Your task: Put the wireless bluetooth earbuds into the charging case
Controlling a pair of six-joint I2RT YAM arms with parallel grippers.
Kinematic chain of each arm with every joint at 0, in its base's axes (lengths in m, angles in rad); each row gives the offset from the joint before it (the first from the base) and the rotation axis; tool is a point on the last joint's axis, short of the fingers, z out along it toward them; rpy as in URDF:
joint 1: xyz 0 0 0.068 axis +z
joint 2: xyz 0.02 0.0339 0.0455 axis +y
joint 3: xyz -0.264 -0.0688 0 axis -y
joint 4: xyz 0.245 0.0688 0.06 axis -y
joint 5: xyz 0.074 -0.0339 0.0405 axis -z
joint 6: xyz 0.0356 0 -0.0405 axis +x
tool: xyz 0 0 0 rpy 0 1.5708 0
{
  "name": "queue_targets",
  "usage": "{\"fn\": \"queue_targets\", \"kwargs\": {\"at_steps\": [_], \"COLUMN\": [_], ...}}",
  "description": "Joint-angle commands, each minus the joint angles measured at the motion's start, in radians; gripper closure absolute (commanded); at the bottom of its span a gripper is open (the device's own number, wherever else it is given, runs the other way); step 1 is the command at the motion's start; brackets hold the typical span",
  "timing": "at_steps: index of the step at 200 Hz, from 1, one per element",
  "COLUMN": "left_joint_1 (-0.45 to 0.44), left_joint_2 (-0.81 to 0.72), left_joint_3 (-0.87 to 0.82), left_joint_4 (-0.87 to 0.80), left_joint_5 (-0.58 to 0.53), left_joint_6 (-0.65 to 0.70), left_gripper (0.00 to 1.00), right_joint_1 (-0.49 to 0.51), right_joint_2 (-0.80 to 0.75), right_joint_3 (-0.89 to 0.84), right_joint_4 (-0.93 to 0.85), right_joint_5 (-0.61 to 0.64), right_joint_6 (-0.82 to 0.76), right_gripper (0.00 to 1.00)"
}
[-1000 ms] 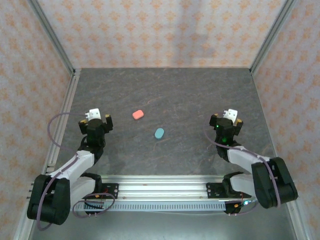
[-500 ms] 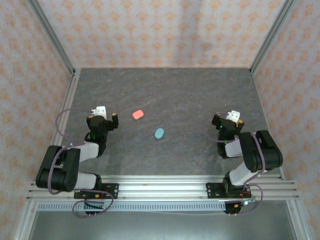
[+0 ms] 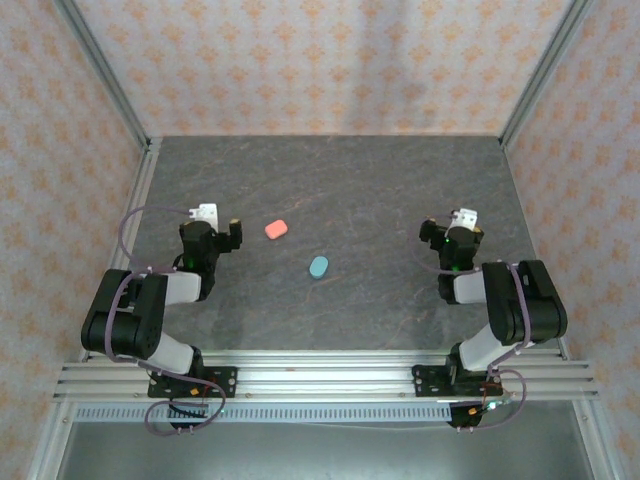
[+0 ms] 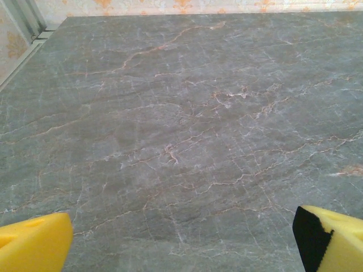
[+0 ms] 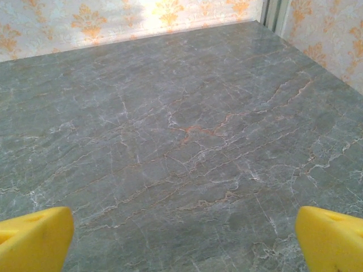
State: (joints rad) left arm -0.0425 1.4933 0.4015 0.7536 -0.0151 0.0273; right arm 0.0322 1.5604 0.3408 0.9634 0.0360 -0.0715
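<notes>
**Both grippers open and empty, cases unreached**

Closest to the bases, the left gripper (image 3: 212,232) and right gripper (image 3: 452,232) sat low over the table (image 3: 380,180). Each had its yellow pads (image 4: 34,243) spread wide and held nothing, with bare marbled stone ahead of them.

Between the arms, the teal case (image 3: 319,266) lay flat near the table's middle. The coral case (image 3: 277,229) lay apart from it, a little farther in and to the left, nearer the left gripper. Whether either lid stood open could not be told, and the earbuds were too small to make out from above.

The step looked like a first reach. It would likely go best by locating an earbud, then coming down with the pads either side of its stem while the other arm steadied the matching case, since such light cases may skid on smooth stone.

Nothing stood between grippers and cases. The patterned walls (image 3: 320,60) and frame posts (image 3: 100,70) were well apart, at the far edge.
</notes>
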Motion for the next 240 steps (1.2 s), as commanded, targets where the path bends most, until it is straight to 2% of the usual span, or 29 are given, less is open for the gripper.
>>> {"fn": "queue_targets", "kwargs": {"at_steps": [1,32,45,55,240], "left_joint_1": [0.007,0.009,0.008,0.008,0.008], "left_joint_2": [0.002,0.002,0.003,0.002,0.003], "left_joint_3": [0.025,0.025,0.025,0.025,0.026], "left_joint_4": [-0.012,-0.012,-0.011,-0.012,-0.012], "left_joint_5": [-0.022,-0.022,-0.022,-0.022,-0.023], "left_joint_6": [-0.005,-0.006,-0.004,-0.006,-0.005], "left_gripper": [0.00,0.00,0.00,0.00,0.00], "right_joint_1": [-0.012,-0.012,-0.012,-0.012,-0.011], "right_joint_2": [-0.018,-0.020,-0.017,-0.016,-0.016], "right_joint_3": [0.017,-0.012,0.006,0.051,0.043], "right_joint_4": [-0.025,0.026,0.001,-0.094,-0.075], "right_joint_5": [-0.071,-0.083,-0.017,0.065,0.049], "right_joint_6": [0.005,0.003,0.031,0.063,0.049], "right_gripper": [0.00,0.00,0.00,0.01,0.01]}}
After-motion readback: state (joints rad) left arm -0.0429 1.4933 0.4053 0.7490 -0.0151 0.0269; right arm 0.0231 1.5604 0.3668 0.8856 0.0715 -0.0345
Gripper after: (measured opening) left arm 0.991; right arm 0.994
